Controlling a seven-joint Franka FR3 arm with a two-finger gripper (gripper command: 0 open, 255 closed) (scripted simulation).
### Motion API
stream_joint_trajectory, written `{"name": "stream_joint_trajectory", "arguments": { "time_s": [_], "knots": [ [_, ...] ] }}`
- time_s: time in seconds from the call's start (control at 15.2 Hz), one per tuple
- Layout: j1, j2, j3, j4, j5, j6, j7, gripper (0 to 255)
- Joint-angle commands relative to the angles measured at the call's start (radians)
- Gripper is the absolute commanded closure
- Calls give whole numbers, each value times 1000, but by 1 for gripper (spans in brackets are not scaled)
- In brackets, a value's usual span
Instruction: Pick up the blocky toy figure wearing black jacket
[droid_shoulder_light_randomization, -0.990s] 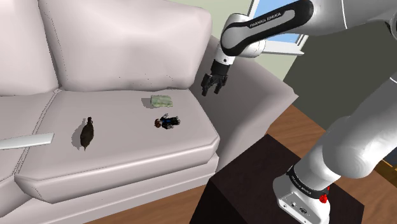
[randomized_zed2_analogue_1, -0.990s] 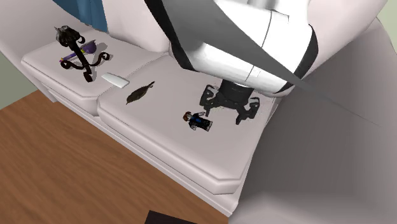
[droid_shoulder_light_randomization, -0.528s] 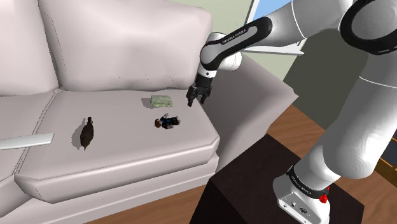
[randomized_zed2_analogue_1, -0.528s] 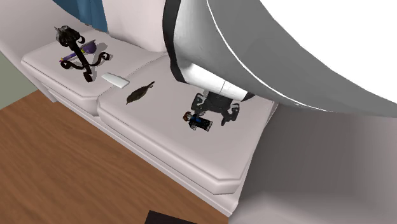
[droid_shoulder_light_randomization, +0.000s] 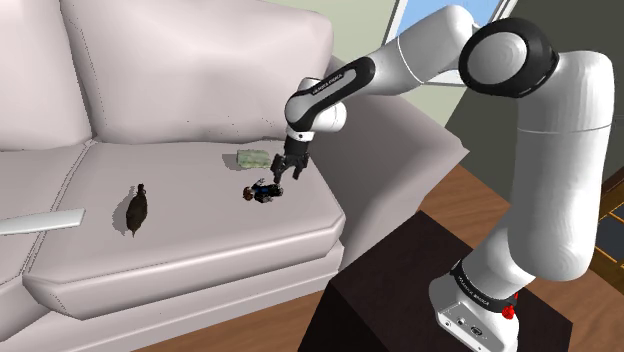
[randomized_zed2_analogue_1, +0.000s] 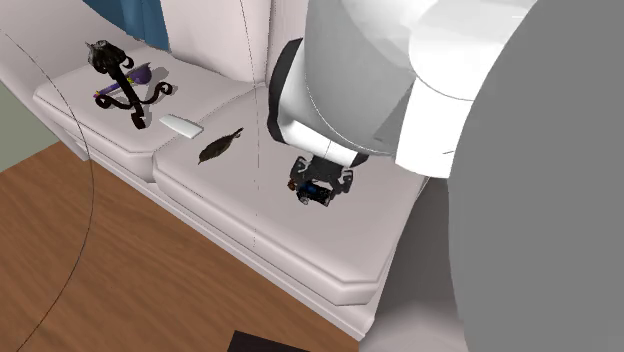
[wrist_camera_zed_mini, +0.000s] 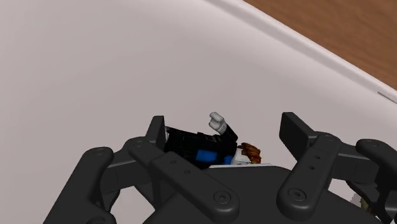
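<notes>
In the shoulder view, the blocky toy figure (droid_shoulder_light_randomization: 262, 191) is seen lying on the sofa's seat cushion (droid_shoulder_light_randomization: 200, 240), near a flat green item (droid_shoulder_light_randomization: 254, 158), with the end effector (droid_shoulder_light_randomization: 280, 172) held just above and beside it. In the second exterior view, the figure is partly covered by the black gripper. In the wrist view, the end effector is shown wide open, its fingers (wrist_camera_zed_mini: 156, 130) set on either side of the lying figure, and nothing is clasped.
</notes>
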Motion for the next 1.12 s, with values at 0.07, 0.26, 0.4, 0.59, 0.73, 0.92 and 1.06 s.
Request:
{"name": "stream_joint_trajectory", "arguments": {
  "time_s": [0.07,0.26,0.4,0.59,0.73,0.92,1.06],
  "knots": [
    [6,110,15,98,8,-2,-6,0],
    [15,227,29,210,10,-10,-8,0],
    [16,251,31,227,10,-4,-11,0],
    [16,285,32,239,13,16,-18,0],
    [16,308,33,249,14,29,-23,0],
    [16,326,34,257,15,39,-26,0],
    [15,327,34,258,15,39,-27,255]
  ]
}}
